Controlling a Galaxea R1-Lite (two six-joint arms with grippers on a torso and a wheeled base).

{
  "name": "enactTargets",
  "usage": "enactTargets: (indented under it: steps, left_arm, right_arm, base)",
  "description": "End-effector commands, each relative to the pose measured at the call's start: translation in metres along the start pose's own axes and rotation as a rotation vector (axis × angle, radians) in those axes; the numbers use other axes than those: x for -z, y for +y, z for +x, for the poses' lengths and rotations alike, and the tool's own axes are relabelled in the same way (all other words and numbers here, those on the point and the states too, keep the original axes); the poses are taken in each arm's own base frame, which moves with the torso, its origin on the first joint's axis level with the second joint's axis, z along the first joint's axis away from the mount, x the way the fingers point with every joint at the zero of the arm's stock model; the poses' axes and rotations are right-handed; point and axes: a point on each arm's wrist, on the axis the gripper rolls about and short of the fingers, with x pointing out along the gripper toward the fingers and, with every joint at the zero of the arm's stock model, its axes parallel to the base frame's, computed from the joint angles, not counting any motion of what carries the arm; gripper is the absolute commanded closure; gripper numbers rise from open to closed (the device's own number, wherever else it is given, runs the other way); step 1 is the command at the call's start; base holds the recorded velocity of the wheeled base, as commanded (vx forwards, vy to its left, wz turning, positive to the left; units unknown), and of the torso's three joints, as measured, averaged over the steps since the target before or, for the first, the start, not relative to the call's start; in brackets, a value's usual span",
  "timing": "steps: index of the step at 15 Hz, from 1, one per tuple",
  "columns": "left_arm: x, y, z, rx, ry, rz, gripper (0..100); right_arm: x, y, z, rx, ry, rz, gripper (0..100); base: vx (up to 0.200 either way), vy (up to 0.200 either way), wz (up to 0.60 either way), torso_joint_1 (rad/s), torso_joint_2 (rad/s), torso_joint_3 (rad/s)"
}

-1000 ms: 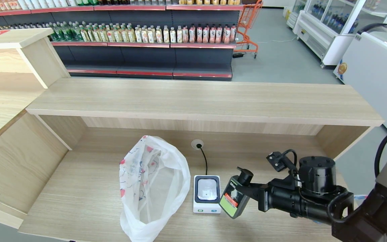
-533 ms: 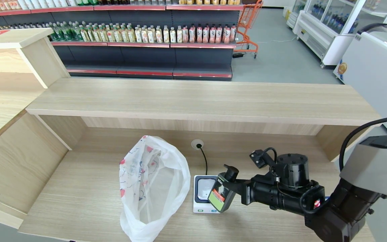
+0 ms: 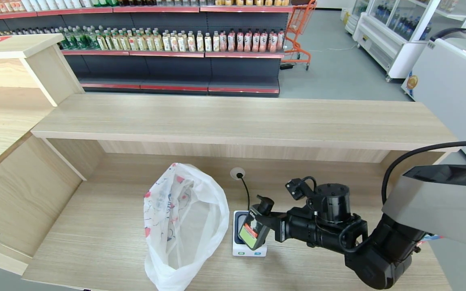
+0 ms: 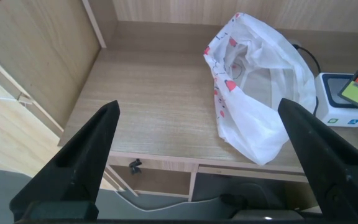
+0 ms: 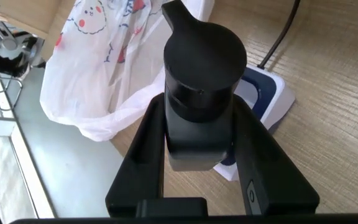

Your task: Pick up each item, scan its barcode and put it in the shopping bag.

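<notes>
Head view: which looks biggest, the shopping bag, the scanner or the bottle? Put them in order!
1. shopping bag
2. bottle and scanner: look alike; bottle is nearer and hides part of it.

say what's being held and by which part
The right gripper holds a dark bottle by the sides of its body, just below the cap. The left gripper holds nothing.

My right fingers (image 5: pixel 143 158): matte black, flat prongs. Behind them a black cylindrical wrist (image 3: pixel 331 202) with screws ringing its cap, a black cable (image 3: pixel 459 144), then a grey angular shell (image 3: pixel 439 206). My left fingers (image 4: pixel 82 158): black, tapered.
</notes>
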Motion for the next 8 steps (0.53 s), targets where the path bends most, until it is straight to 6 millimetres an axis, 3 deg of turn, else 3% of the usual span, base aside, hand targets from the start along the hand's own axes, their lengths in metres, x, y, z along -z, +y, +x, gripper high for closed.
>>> enactTargets:
  steps: [1,8]
  left_arm:
    - [0.0,0.0,0.0,0.0,0.0,0.0,0]
    - [0.0,0.0,0.0,0.0,0.0,0.0,0]
  right_arm:
    - [0.004,-0.003,0.003,0.007,0.012,0.005,100]
    - [-0.005,-0.002,0.005,0.001,-0.021,-0.006,100]
  base:
    - [0.0,0.0,0.0,0.0,0.0,0.0]
    - [0.0,0.0,0.0,0.0,0.0,0.0]
